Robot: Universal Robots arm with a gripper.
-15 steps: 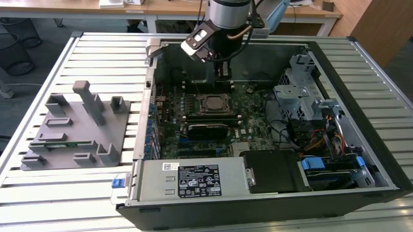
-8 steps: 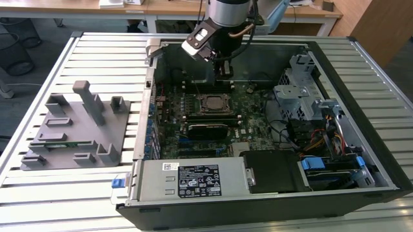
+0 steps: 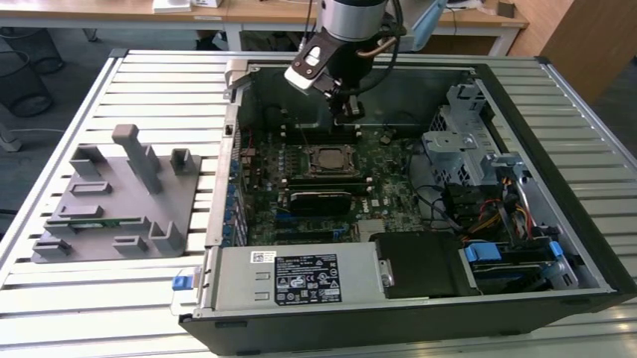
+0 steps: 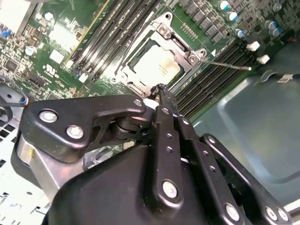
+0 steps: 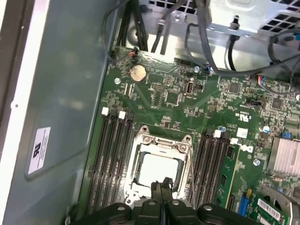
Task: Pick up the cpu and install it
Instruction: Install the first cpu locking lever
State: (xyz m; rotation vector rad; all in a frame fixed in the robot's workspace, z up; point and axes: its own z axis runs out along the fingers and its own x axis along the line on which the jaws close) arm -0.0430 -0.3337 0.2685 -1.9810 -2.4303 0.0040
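Cpu [image 5: 157, 169], one, seated in socket [image 5: 161, 139], one claw [image 5: 162, 182] closed just above

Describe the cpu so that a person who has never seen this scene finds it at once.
Look into the open computer case at the green board on its floor. There a silvery metal frame sits between rows of long black slots. The cpu is the flat silvery square inside that frame, pale where its neighbours are dark.
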